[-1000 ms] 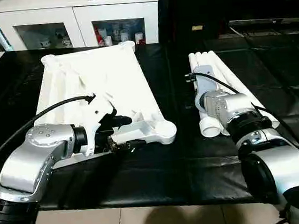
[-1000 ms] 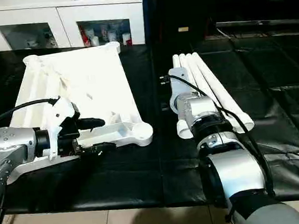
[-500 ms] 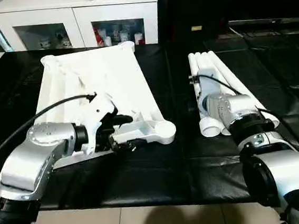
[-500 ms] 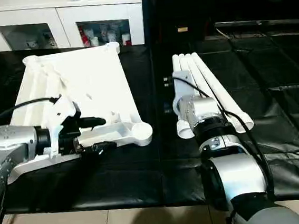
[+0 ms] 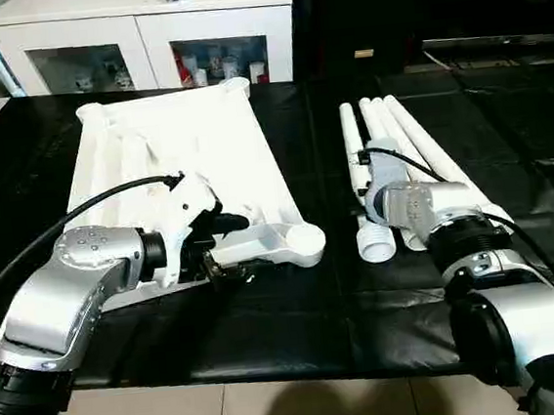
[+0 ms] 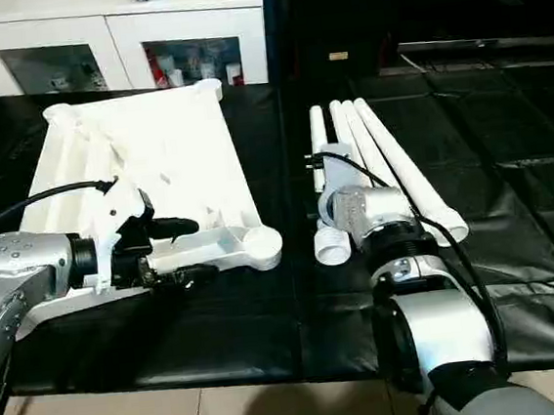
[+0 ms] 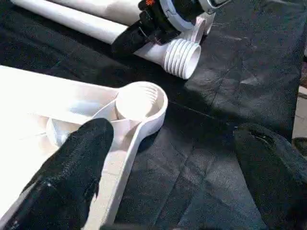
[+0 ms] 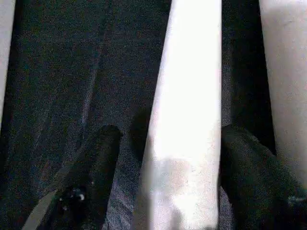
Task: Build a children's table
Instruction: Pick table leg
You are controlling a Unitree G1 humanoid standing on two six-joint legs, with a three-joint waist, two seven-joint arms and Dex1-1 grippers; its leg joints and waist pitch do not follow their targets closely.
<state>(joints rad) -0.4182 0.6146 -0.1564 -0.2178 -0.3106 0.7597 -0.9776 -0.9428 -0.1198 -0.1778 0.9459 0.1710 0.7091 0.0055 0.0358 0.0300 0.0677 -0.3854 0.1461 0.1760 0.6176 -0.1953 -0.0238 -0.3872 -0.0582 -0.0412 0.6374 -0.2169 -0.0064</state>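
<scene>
A: Start at the left gripper [image 5: 229,243]. How do its fingers stand?

B: Apart. One black finger [image 7: 79,163] lies over the ribbed rim of the white plastic rectangular tabletop [image 5: 179,158], the other hangs off the edge above the black padded mat [image 5: 268,316]. The near edge of the tabletop runs between them, but they do not pinch it.

A: And just ahead of it?

B: The round corner socket [image 7: 139,100], open end up, at the tabletop's near corner on the robot's right. The tabletop lies underside up on the mat, its far corners pointing toward the white glass-door cabinet [image 5: 143,44].

A: Now the right gripper [image 8: 165,177].

B: Its two black fingers stand to either side of one long white tapered tube leg [image 6: 322,188]. Whether they press it or only flank it, I cannot tell; small gaps seem to show on each side in the right wrist view.

A: Where does that leg lie?

B: On the mat to the tabletop's right, its wide ribbed end [image 7: 184,57] toward the robot, near the corner socket but apart from it. It is angled slightly away from the three other white tube legs [image 6: 391,172], which lie close together side by side just to its right.
</scene>
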